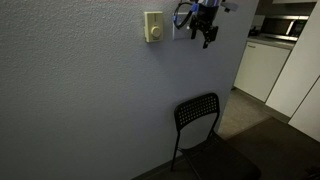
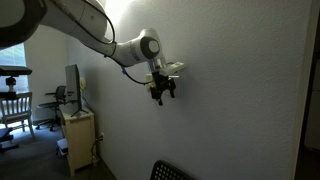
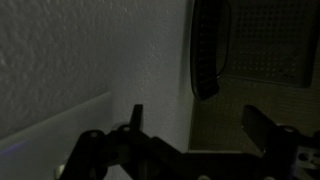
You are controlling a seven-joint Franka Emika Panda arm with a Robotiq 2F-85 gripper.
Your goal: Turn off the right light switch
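Note:
The right light switch (image 1: 179,28) is a white plate on the grey wall, just right of a cream dial plate (image 1: 153,27). The gripper and its cables hide most of it, and I cannot see its toggles. My gripper (image 1: 206,34) hangs close against the wall at the plate's right edge, fingers pointing down. It also shows in an exterior view (image 2: 161,94) at the end of the arm. In the dark wrist view the two fingers (image 3: 200,125) stand wide apart with nothing between them. A pale edge (image 3: 60,125) at lower left may be the plate.
A black perforated chair (image 1: 199,112) stands on the floor below the switch and shows in the wrist view (image 3: 208,50). White kitchen cabinets (image 1: 262,68) lie past the wall's corner. A desk with a monitor (image 2: 74,90) stands along the wall.

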